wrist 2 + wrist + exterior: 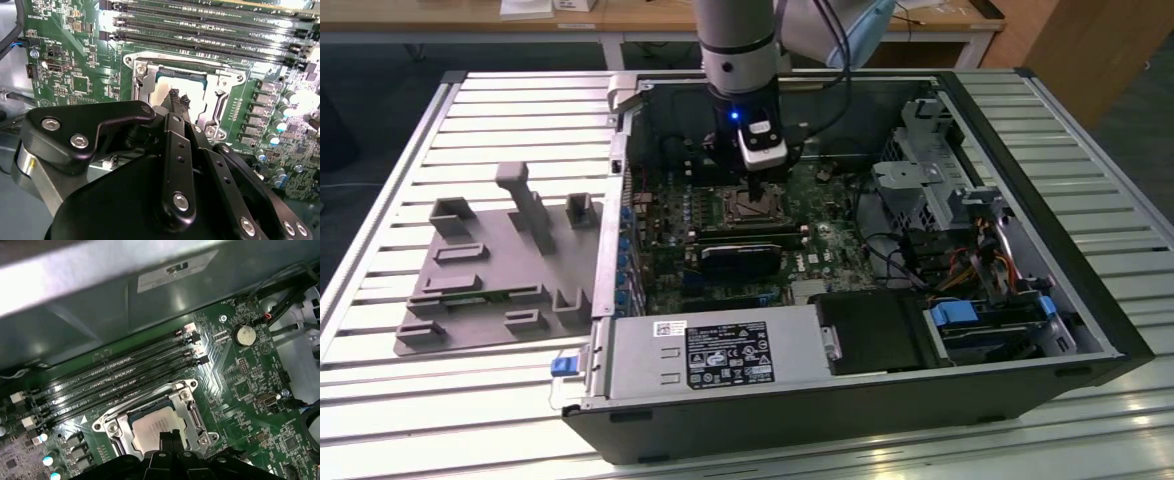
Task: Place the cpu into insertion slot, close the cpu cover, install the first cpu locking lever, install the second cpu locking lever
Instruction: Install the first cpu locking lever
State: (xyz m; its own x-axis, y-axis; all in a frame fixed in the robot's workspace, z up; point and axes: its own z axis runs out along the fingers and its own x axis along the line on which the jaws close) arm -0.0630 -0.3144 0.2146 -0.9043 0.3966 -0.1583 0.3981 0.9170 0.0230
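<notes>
The cpu (195, 95), a flat silver-grey square, lies in the insertion slot (754, 208) on the green motherboard inside the open computer case. The cpu cover (221, 95), a silvery frame with a cut-out middle, lies flat around the cpu in both wrist views, with the cpu (149, 427) and the cover (192, 412) seen from another side. My gripper (179, 100) hangs straight over the chip with its dark fingertips together, at or just above the chip's top. The exterior view shows the gripper (757, 192) down inside the case. The locking levers lie flat beside the frame.
Long black memory slots (115, 375) run beside the socket. A black card (744, 257) sits close to it, with a power supply (707, 350) at the case front. Drive cages and cables (961, 260) fill the exterior view's right. A grey fixture (494, 260) lies outside the case on the exterior view's left.
</notes>
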